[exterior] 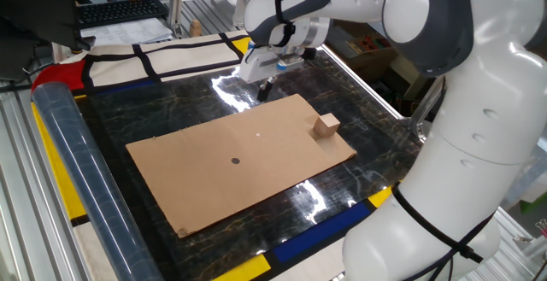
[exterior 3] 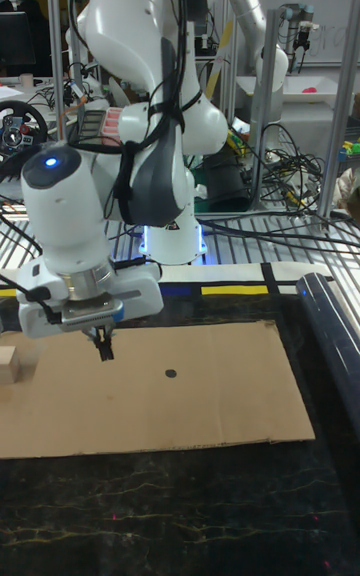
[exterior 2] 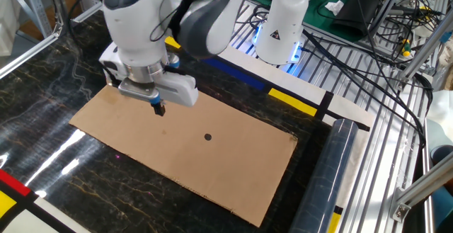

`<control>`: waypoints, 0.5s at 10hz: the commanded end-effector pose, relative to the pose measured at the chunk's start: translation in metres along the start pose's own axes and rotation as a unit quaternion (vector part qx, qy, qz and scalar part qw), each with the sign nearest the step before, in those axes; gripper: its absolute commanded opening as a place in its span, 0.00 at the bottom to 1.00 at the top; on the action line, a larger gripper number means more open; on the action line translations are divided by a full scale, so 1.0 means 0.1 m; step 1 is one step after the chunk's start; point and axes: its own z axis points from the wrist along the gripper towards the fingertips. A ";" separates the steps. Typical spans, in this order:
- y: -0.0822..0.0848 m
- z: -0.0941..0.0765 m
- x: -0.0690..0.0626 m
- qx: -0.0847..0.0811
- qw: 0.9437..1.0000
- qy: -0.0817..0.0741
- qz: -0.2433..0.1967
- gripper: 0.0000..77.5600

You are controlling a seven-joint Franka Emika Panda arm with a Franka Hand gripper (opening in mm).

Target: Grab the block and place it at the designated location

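Brown cardboard sheet lies on black marbled table.

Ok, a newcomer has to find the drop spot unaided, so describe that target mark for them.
Start at the big brown cardboard sheet on the dark marbled table. Near its middle sits a tiny round black dot. The other speck is white, and the wooden block is a raised tan cube.
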 end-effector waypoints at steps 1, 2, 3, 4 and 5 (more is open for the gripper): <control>-0.09 -0.18 0.08 0.057 0.998 -0.003 0.025 0.00; -0.09 -0.18 0.08 0.057 0.998 -0.003 0.025 0.00; -0.17 -0.16 0.16 0.057 0.998 -0.002 0.026 0.00; -0.23 -0.11 0.21 0.057 0.998 -0.003 0.028 0.00; -0.28 -0.05 0.25 0.057 0.998 -0.003 0.027 0.00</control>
